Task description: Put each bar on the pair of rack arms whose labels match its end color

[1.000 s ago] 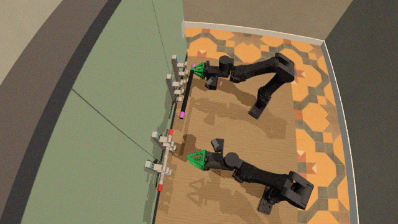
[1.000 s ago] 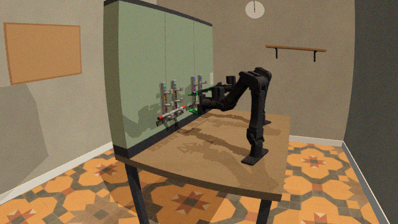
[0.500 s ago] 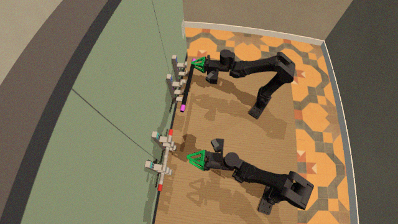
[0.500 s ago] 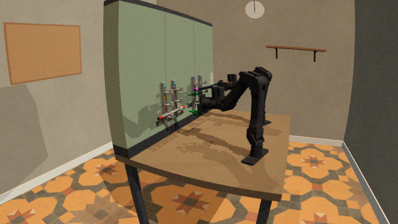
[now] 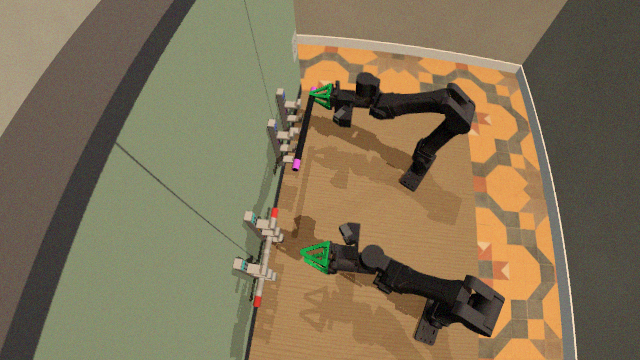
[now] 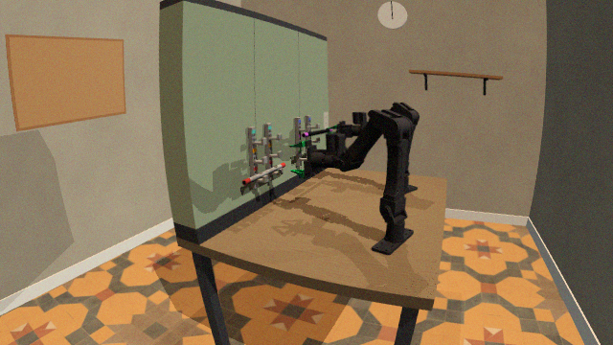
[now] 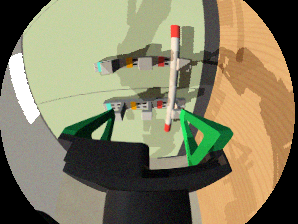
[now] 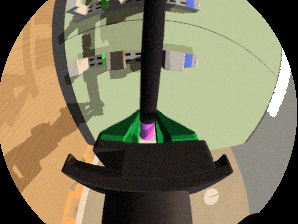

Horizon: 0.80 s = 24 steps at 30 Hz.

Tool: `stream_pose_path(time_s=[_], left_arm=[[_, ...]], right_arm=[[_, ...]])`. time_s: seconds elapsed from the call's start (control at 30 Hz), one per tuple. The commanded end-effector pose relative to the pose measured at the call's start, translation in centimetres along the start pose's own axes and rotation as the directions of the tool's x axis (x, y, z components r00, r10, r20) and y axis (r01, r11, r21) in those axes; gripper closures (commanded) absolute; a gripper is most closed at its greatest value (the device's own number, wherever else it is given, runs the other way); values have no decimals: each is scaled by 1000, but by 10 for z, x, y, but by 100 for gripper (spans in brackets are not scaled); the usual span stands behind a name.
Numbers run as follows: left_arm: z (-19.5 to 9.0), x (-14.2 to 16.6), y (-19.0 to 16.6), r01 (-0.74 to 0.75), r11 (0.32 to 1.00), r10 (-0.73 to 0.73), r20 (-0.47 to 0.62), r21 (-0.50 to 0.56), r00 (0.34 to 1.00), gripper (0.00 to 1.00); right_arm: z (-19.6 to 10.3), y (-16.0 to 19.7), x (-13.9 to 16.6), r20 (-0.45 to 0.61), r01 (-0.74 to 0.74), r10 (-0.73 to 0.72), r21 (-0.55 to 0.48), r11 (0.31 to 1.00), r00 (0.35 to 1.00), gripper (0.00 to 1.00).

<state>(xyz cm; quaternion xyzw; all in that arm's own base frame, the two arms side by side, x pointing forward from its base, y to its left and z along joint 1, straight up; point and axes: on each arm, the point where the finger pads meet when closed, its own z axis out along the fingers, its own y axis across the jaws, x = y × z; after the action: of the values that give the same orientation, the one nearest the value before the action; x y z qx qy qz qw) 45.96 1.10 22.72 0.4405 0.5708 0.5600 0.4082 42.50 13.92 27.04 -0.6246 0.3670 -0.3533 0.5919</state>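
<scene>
Your two arms (image 5: pixel 417 102) (image 5: pixel 425 280), matte black from end to end, were built of chunky, angular segments with rounded joint housings. Your left gripper (image 5: pixel 316 256) (image 6: pixel 299 159) (image 7: pixel 147 112) and right gripper (image 5: pixel 321 96) (image 8: pixel 147 113) wore bright green, open triangular fingers on wide black mounts. A boxy black block jutted beside each wrist. Flat black base plates (image 5: pixel 426 334) (image 5: pixel 409 182) (image 6: pixel 381 248) appeared, in the grainy view, to carry small screw holes.

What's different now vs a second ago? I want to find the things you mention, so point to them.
The black bar (image 5: pixel 305 126) (image 6: pixel 318 131) (image 8: pixel 152 60) and right gripper (image 5: pixel 313 93) (image 6: pixel 331 128) (image 8: pixel 147 113) moved together along the wall, away from the left arm. Nothing taken hold of or let go: right gripper still grips the bar's end. Unchanged: left gripper (image 5: pixel 302 254) (image 6: pixel 294 158) (image 7: pixel 147 112) open, white bar (image 5: pixel 266 254) (image 6: pixel 264 173) (image 7: pixel 173 82) on its rack.
</scene>
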Motion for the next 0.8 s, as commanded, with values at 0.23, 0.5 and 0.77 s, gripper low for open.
stream_pose_path(time_s=[0.23, 0.5, 0.77], left_arm=[[-3, 5, 15, 28, 999, -28, -1, -40, 1000, 0], [-3, 5, 15, 28, 999, -28, -1, -40, 1000, 0], [-3, 5, 15, 28, 999, -28, -1, -40, 1000, 0]], right_arm=[[7, -14, 2, 14, -7, 6, 48, 999, 1000, 100], [8, -12, 3, 14, -7, 6, 48, 999, 1000, 100], [8, -12, 4, 14, -7, 6, 48, 999, 1000, 100]])
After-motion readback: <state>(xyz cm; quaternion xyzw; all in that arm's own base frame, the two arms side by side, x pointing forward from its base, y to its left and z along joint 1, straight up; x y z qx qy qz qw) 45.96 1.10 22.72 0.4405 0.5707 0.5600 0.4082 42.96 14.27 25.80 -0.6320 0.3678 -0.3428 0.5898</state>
